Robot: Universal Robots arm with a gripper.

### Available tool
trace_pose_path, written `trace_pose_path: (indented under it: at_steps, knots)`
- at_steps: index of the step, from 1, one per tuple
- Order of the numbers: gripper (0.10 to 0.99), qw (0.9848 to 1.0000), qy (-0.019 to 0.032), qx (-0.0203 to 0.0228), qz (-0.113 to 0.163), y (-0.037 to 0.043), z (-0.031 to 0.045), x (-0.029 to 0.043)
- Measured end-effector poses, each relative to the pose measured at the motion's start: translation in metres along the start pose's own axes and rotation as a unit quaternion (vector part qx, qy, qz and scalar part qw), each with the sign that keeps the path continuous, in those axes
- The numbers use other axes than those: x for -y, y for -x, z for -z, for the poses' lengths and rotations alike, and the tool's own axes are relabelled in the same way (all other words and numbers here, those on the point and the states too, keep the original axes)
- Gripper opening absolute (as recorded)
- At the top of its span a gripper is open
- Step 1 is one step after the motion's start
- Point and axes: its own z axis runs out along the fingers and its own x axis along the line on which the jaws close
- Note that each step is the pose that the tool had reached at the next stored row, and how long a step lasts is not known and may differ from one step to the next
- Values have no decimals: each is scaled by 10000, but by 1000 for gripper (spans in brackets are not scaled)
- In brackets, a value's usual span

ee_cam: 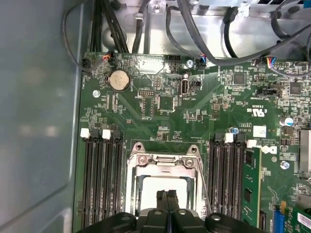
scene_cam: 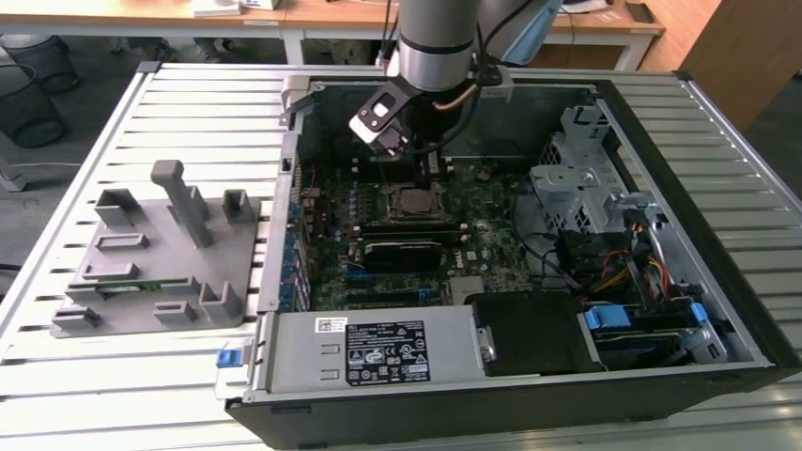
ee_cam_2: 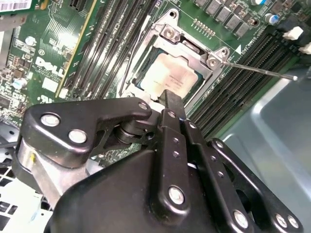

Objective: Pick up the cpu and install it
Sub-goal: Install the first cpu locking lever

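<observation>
We hover our closed, empty black end effector (ee_cam_2: 167, 99) above the silvery-grey square cpu (ee_cam_2: 167, 75), seemingly seated in its socket.

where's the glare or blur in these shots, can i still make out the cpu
In the second wrist view the cpu top is washed pale by glare, its edges still readable, while the gripper looms dark in front. In the first wrist view the cpu glows white in its socket and the case wall is a hazy grey.
</observation>
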Motion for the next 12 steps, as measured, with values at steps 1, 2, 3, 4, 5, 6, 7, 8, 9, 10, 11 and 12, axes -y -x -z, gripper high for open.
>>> trace_pose_path:
  at_steps: [1, 2, 3, 4, 5, 6, 7, 8, 9, 10, 11, 12]
  knots:
    - [106, 10000, 0, 0, 0, 0, 16, -1]
    - [106, 10000, -1, 1, 0, 0, 33, -1]
    - [106, 10000, 0, 1, 0, -1, 51, -2]
    - [106, 10000, 0, 1, 0, -1, 67, -2]
    - [106, 10000, 0, 1, 0, -1, 81, -3]
    - [106, 10000, 0, 1, 0, -2, 94, -3]
    - [106, 10000, 0, 1, 0, -2, 108, -3]
    - [106, 10000, -1, 2, 0, -2, 124, -4]
    - [106, 10000, -1, 3, 0, -2, 142, -4]
    - [106, 10000, 0, 4, 1, -3, 157, -5]
    - [106, 10000, 0, 4, 1, -3, 173, -6]
    - [106, 10000, 0, 5, 0, -3, 192, -6]
